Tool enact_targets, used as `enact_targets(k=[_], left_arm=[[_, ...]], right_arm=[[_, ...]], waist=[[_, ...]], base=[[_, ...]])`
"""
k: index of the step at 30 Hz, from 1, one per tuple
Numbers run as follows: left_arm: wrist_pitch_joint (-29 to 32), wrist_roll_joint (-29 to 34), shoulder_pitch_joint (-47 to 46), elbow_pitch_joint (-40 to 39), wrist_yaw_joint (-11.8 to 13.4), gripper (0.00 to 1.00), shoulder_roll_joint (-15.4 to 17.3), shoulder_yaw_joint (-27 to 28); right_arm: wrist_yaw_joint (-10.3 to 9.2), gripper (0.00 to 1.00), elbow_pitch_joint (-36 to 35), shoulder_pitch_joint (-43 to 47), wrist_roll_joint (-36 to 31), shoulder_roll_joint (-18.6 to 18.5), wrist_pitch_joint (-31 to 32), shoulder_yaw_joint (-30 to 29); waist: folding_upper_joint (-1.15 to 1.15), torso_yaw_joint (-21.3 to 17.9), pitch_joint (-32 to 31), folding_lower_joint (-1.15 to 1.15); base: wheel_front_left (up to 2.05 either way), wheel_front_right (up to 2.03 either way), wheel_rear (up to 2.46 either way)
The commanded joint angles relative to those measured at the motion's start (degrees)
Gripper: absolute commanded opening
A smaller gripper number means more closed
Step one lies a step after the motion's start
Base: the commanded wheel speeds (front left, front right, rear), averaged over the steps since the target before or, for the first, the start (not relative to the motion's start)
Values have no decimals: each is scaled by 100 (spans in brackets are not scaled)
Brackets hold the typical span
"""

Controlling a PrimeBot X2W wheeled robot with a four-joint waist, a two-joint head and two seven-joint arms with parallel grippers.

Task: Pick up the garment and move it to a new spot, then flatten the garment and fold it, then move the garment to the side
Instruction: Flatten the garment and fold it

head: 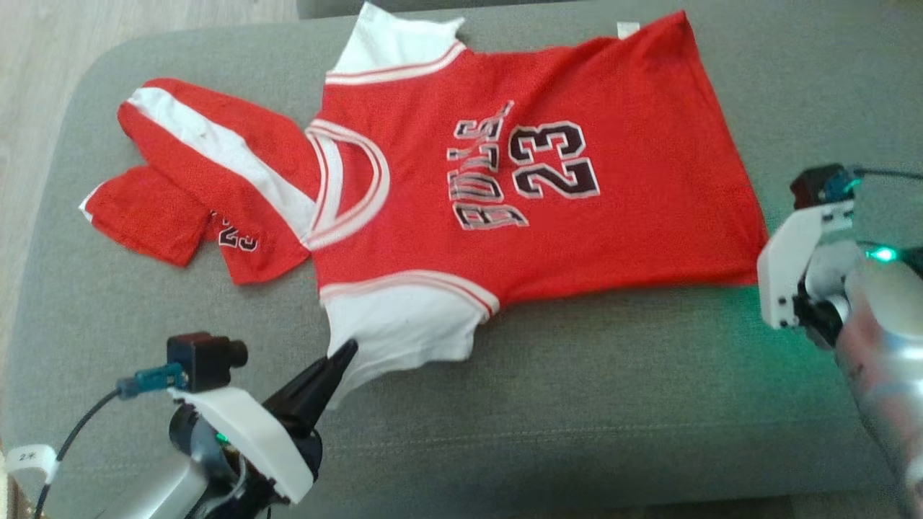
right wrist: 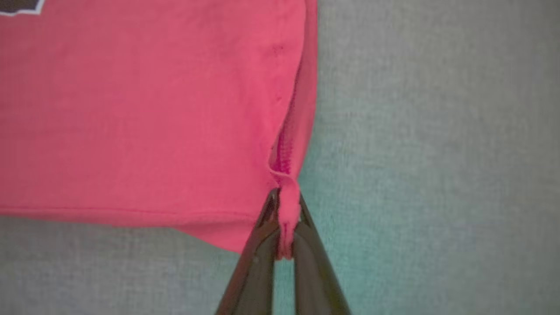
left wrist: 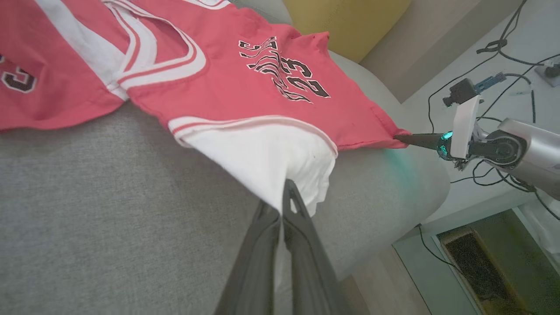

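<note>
The garment (head: 577,216), a bright red jersey with white sleeves and a black "23", lies spread chest-up on a grey cushion (head: 577,404). My left gripper (head: 345,355) sits at the near white sleeve. In the left wrist view, that gripper (left wrist: 284,199) is shut on the sleeve's (left wrist: 262,157) edge. My right gripper (head: 763,270) is at the jersey's near hem corner, at the right. The right wrist view shows this gripper (right wrist: 286,210) shut on a pinch of red hem (right wrist: 286,199). In the left wrist view the right gripper (left wrist: 400,138) meets that corner.
A second red piece (head: 202,173) with a white stripe and a small "23" lies crumpled by the jersey's collar at the left. The cushion's near edge (head: 505,497) runs just below my arms. Pale floor (head: 43,43) lies beyond the left end; cables (left wrist: 503,43) trail off to the right.
</note>
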Motion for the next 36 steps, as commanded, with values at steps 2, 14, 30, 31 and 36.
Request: enact_targets(k=[2,14,30,31,36], left_arm=[[58,-84,-87,-267,30,0,279,216],[662,-698,604,-986,-3,0,733,11],[1259,-1463,926,-1817,-128,0,1243,-146],[1228,-1515,904,-1843,-131,0,1236,-97],[1076,-1807,721,-1985,-144,0,1190,202]], right_arm=[[-2,0,-435,239,352,-246,357,328],[-2,0,-3204,1855,2423,-1757,2692,1020],[-2,0,-5316,3146,2396,-2012,4144,-188],[-2,0,-5409,3162,2306,-1933,4133,-315],[-2,0,-5806,3146,1865,-1521,4049,-833]], waist=[[0,-23,-74,0],[0,-152,-402,0],[0,-241,-465,0],[0,-250,-452,0],[0,-309,-291,0]], base=[[0,0,0],[0,0,0],[0,0,0],[0,0,0],[0,0,0]])
